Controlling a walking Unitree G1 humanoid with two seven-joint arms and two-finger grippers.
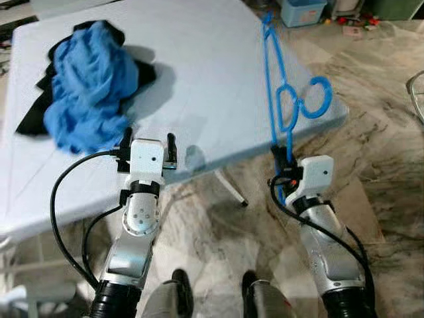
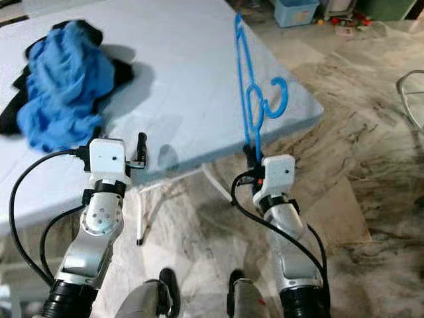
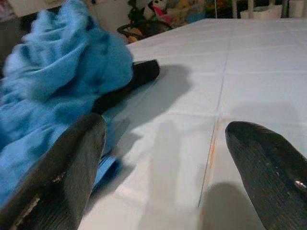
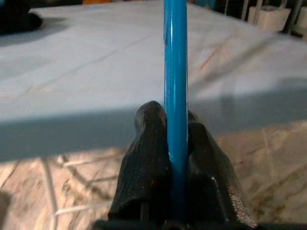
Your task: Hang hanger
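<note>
Left eye view looks down on a pale, white table (image 1: 218,73) with faint grid lines, standing on a marbled beige and grey floor (image 1: 371,172); one thin white leg (image 1: 230,187) slants down beneath its near edge; a heap of blue cloth (image 1: 89,83) lies on the table's left part, on top of a black garment (image 1: 33,109) that sticks out at its sides, and both throw a soft shadow to the right; beyond the far corner a light blue bin (image 1: 303,11) and some small coloured clutter sit on the floor, too small to tell apart; a curved metal rim (image 1: 416,93) shows at the right border; the right gripper (image 1: 283,159), just off the table's near right edge, is clamped on the blue hanger (image 1: 278,86), whose long bar passes between the pressed-together fingers (image 4: 151,158) in the right wrist view; the hanger rises from the gripper over the table's right edge, its hook (image 1: 318,98) curling out to the right; the left gripper (image 1: 147,140) hovers at the table's near edge, just beside the cloth, its two fingers (image 3: 62,177) spread wide with nothing between them; the robot's dark feet (image 1: 180,286) stand on the floor below.
</note>
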